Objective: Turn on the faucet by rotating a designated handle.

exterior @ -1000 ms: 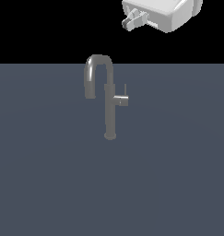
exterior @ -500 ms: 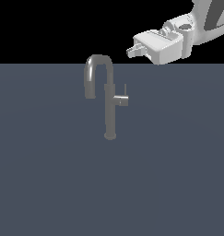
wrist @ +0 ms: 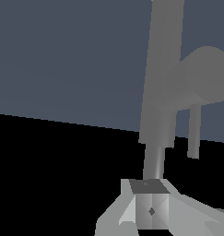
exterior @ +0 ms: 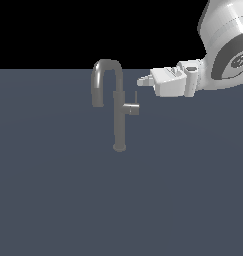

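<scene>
Faucet point(exterior: 119, 112) stands upright mid grey surface point(exterior: 53, 200), handle point(exterior: 131, 108) a stub off the column toward exterior view's right, thin lever rising from it. My gripper point(exterior: 143, 81) sits just up-right of the lever, holding nothing; opening width I can't tell. Best approach: come in low beside the lever, push it sideways, avoid the spout. Open room all around.

Wide exterior – close wrist (shared faucet point(exterior: 118, 107))
</scene>
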